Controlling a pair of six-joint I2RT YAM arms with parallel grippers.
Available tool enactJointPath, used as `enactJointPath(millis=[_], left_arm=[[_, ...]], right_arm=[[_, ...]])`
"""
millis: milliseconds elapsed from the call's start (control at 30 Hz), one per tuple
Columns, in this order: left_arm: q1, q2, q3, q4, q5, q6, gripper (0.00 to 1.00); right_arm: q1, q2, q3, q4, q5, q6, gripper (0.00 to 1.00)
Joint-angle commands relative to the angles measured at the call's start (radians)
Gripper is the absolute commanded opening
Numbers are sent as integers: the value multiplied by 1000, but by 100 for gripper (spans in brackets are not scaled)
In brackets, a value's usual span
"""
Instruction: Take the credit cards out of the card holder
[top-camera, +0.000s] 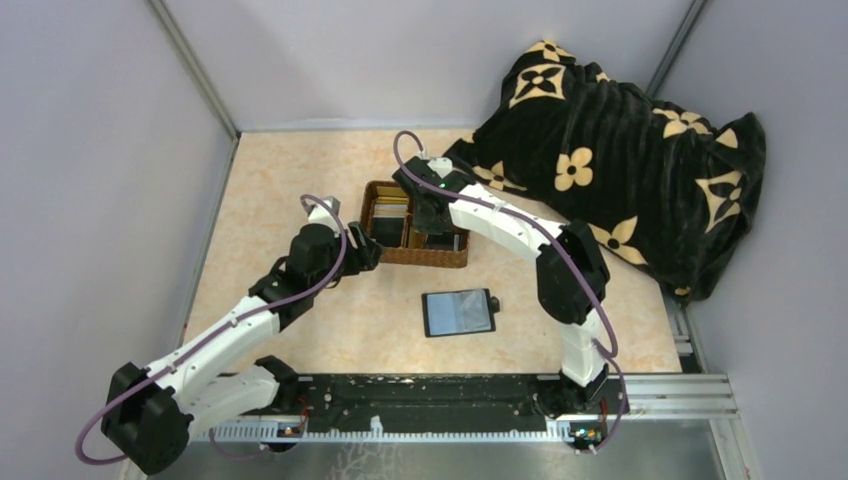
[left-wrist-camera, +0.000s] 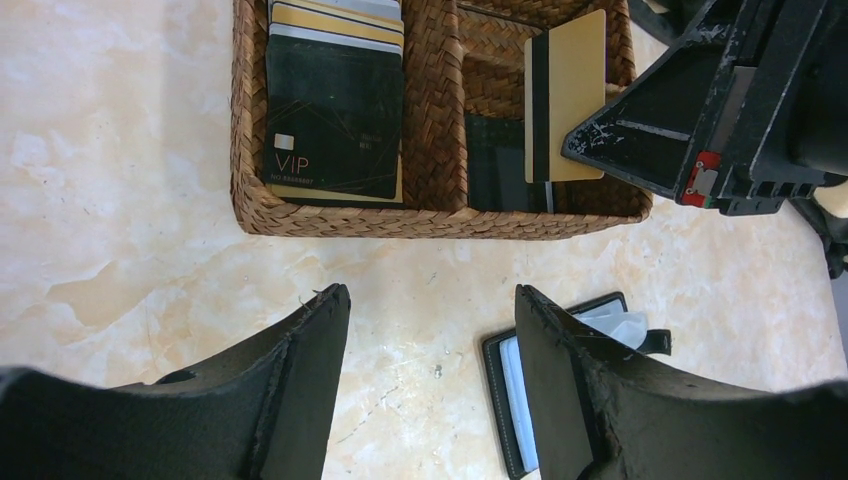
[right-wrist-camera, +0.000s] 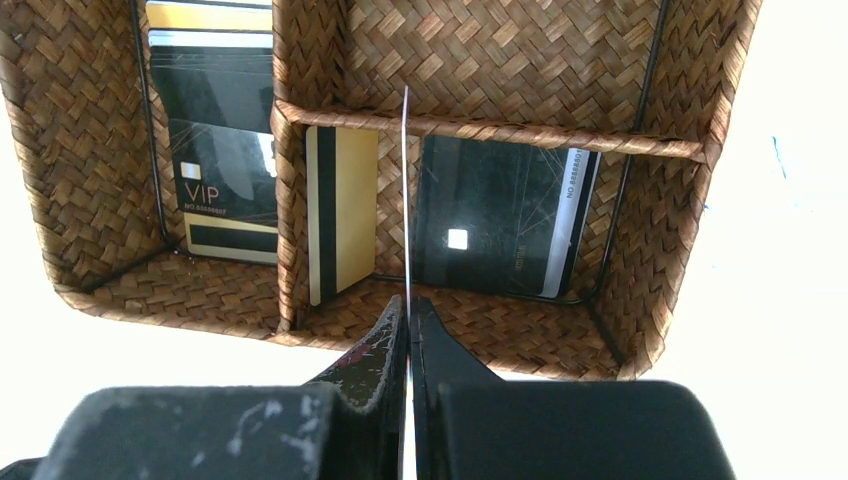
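The left gripper (left-wrist-camera: 431, 300), spread and empty, hangs over the marbled beige table (left-wrist-camera: 120, 200) before a woven wicker tray (left-wrist-camera: 430, 218), whose left compartment holds stacked credit cards (left-wrist-camera: 335, 30), a black "VIP" card (left-wrist-camera: 335, 110) topping gold ones. In the right compartment a gold, black-striped card (right-wrist-camera: 340, 215) stands on edge beside a flat dark card (right-wrist-camera: 500, 215), under the right gripper (right-wrist-camera: 407, 305) clamped on a thin card (right-wrist-camera: 405, 180) seen edge-on. The black card holder (top-camera: 458, 312) lies open, grey inside up, on the table near the tray.
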Motion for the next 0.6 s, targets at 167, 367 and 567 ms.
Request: enactJointPath(millis=[167,367,567], left_arm=[[8,-2,-13,17,19,13,68],[7,-7,-25,25,24,15,68],[7,-18,-29,40,43,15,68]], right_arm=[[21,41,96,-53,-2,5,0],[30,45,133,-93,0,10,0],[30,60,199,-157,-30,10,0]])
